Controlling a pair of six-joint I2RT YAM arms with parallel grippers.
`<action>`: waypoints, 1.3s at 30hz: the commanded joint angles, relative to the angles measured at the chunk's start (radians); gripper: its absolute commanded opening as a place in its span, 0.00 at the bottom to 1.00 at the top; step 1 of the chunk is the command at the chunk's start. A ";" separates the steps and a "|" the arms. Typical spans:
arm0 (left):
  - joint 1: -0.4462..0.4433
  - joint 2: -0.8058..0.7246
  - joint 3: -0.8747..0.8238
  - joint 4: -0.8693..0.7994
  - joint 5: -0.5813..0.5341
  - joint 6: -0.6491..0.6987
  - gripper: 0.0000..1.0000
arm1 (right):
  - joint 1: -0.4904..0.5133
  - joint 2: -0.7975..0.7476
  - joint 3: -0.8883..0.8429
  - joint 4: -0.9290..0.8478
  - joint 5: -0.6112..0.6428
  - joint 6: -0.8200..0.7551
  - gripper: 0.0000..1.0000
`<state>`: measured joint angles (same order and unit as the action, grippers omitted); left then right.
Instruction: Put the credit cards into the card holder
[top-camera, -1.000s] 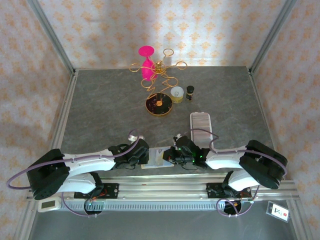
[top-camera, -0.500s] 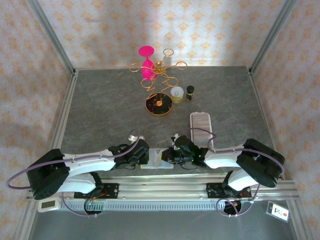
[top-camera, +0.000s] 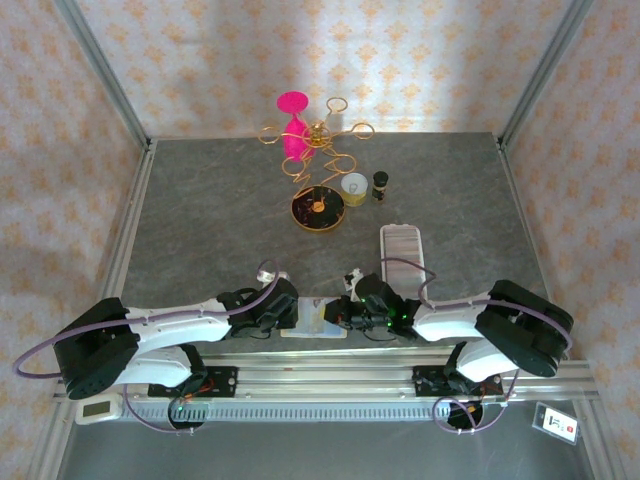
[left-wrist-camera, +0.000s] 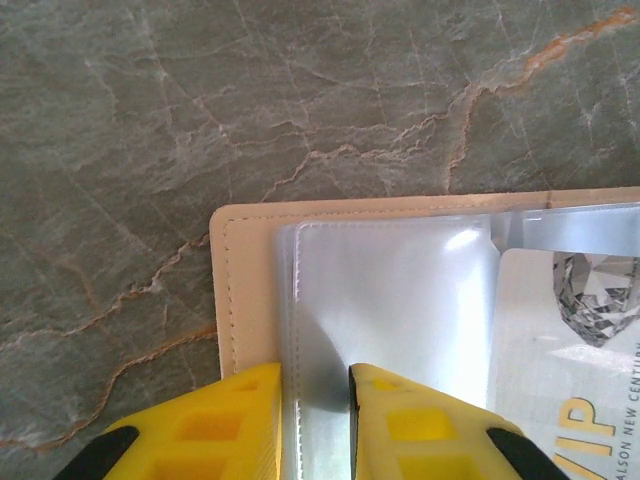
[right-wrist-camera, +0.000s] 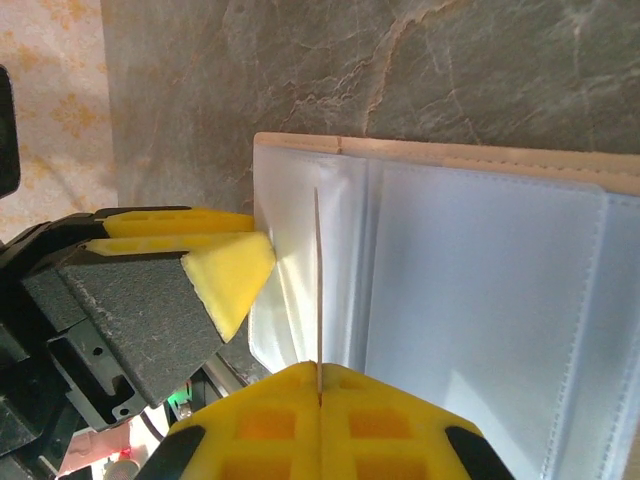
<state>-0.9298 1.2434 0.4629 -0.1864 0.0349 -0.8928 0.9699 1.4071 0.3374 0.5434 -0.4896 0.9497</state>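
The card holder (top-camera: 318, 320) lies open near the table's front edge, a beige wallet (left-wrist-camera: 245, 290) with clear plastic sleeves (right-wrist-camera: 500, 300). My left gripper (left-wrist-camera: 315, 375) comes in from the left, its yellow fingers (right-wrist-camera: 232, 278) closed narrowly on the outer sleeve edge. My right gripper (right-wrist-camera: 318, 372) is shut on a credit card (right-wrist-camera: 317, 280), seen edge-on as a thin line standing over the sleeves near the fold. In the top view the left gripper (top-camera: 290, 312) and right gripper (top-camera: 343, 312) meet over the holder. The card in my right gripper is white with VIP lettering (left-wrist-camera: 570, 390).
A long white ridged tray (top-camera: 402, 247) lies just behind the right arm. At the back stand a gold wire stand (top-camera: 318, 150) with a pink piece, its dark round base (top-camera: 318, 208), a small cup (top-camera: 354, 186) and a dark bottle (top-camera: 380, 186).
The right gripper has edged slightly left over the holder with the card. The left arm has stayed put.
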 joint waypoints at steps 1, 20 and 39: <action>-0.012 0.014 -0.021 -0.037 -0.018 -0.016 0.21 | 0.006 0.015 -0.011 0.073 -0.001 0.021 0.00; -0.015 -0.002 -0.036 -0.023 -0.016 -0.027 0.22 | 0.007 0.112 0.023 0.122 0.002 0.072 0.03; -0.017 -0.076 -0.116 0.110 0.059 -0.088 0.25 | 0.010 0.143 0.134 -0.055 0.052 -0.002 0.19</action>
<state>-0.9363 1.1820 0.3710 -0.0628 0.0738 -0.9688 0.9710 1.5593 0.4412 0.5652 -0.4835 0.9878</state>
